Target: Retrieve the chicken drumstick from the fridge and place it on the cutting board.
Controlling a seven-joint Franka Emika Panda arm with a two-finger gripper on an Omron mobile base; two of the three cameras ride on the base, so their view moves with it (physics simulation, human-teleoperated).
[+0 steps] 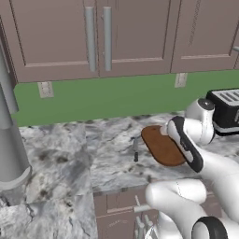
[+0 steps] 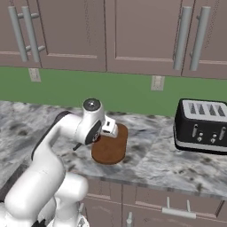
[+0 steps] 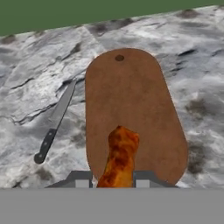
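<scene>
The chicken drumstick point(image 3: 120, 159), a golden orange-brown lump, sticks up between my gripper's point(image 3: 113, 183) two dark fingertips, and the gripper is shut on it. It hangs over the near end of the cutting board point(image 3: 131, 100), a reddish-brown oval with a small hole at its far end. I cannot tell whether the meat touches the wood. The board point(image 1: 158, 147) lies on the marble counter, partly behind my forearm, and it shows under my hand in the right base view point(image 2: 111, 148). A grey metal faucet stands at the far left.
A knife point(image 3: 54, 127) with a dark handle lies on the counter just left of the board, also seen as a knife point(image 1: 136, 149) from the left base. A black-and-silver toaster point(image 2: 201, 126) stands to the right. Brown wall cabinets point(image 2: 142, 35) hang above the green backsplash.
</scene>
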